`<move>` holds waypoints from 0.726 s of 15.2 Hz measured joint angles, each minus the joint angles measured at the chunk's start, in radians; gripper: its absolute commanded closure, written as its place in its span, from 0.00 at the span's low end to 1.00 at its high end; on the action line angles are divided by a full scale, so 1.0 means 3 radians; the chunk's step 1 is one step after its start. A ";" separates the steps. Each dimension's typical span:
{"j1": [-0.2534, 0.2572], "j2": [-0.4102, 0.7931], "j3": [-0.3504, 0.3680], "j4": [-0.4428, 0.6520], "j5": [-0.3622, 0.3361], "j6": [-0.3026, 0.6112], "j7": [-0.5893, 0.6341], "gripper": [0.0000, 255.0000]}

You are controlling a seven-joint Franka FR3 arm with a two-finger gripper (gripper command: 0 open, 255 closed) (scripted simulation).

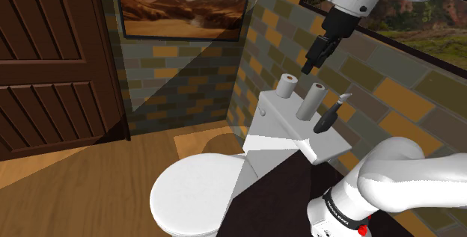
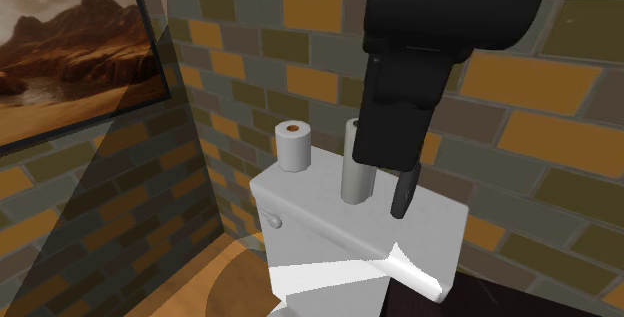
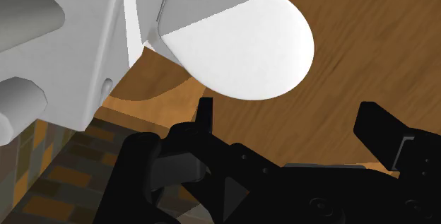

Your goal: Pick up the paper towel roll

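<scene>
Toilet (image 1: pixel 196 195) stands against the brick wall, lid down. Its tank (image 1: pixel 271 111) carries three items. The paper towel roll (image 1: pixel 312 101) stands upright at the middle of the tank lid, long axis vertical. A shorter roll (image 1: pixel 287 86) is just beside it on the shoulder view's left, and a dark leaning tool (image 1: pixel 329 116) on the right. The gripper (image 1: pixel 308 66) hangs above the paper towel roll, apart from it, fingers spread and empty. Assessment: the target lies below the hand; the descent must straddle its upright sides and avoid both neighbours.
</scene>
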 measured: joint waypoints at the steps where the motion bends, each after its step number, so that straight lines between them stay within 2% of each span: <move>1: 0.0000 0.0000 0.0000 0.0000 0.0000 0.0000 0.0000 0.00; 11: -0.0216 0.0230 -0.0596 -0.0284 -0.0351 0.0517 -0.0599 0.00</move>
